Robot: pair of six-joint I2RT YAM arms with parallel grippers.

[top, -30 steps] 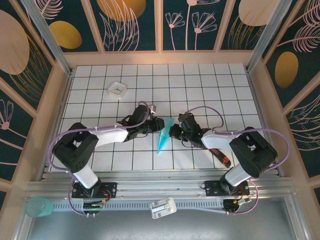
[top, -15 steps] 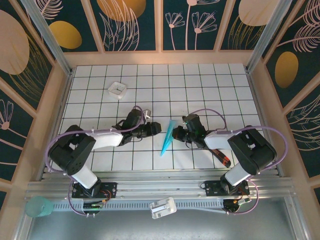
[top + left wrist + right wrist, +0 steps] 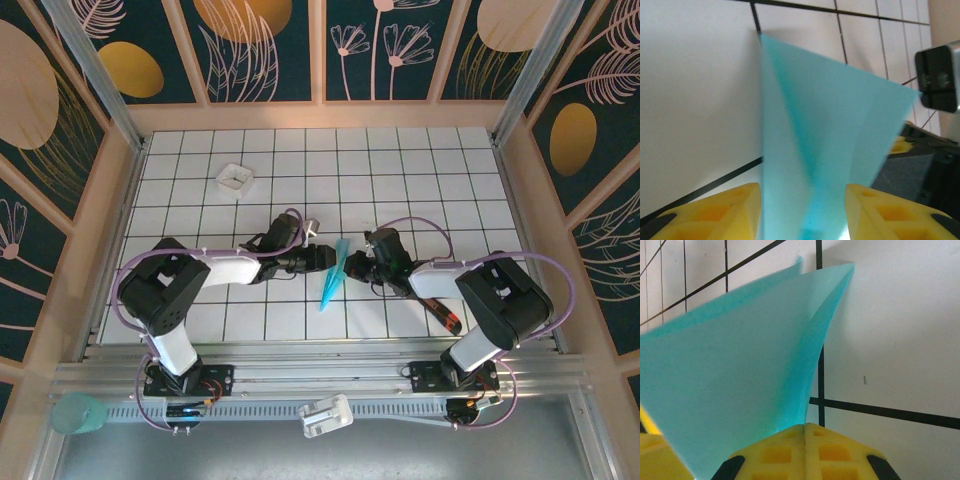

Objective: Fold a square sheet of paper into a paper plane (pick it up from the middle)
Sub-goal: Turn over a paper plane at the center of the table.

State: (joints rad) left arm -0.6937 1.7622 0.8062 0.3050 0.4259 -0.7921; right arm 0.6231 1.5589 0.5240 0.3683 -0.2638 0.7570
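The paper plane (image 3: 333,272) is a slim turquoise dart standing on edge between the two grippers, its point toward the near side. My right gripper (image 3: 353,266) is shut on its right side; in the right wrist view the yellow fingers (image 3: 790,452) meet with the paper plane (image 3: 740,375) rising from their seam. My left gripper (image 3: 323,259) is open at the dart's left side. In the left wrist view the folded paper plane (image 3: 825,140) runs down between the spread yellow fingers (image 3: 710,212). I cannot tell whether they touch it.
A small white square tray (image 3: 235,178) sits at the back left. A red-and-black pen-like tool (image 3: 443,312) lies under the right arm. A teal cup (image 3: 75,412) and a white block (image 3: 325,415) rest below the table's near rail.
The left gripper drew back from the dart, then came in again around its left side. The dart swung from leaning left to standing nearly on edge in the right gripper.
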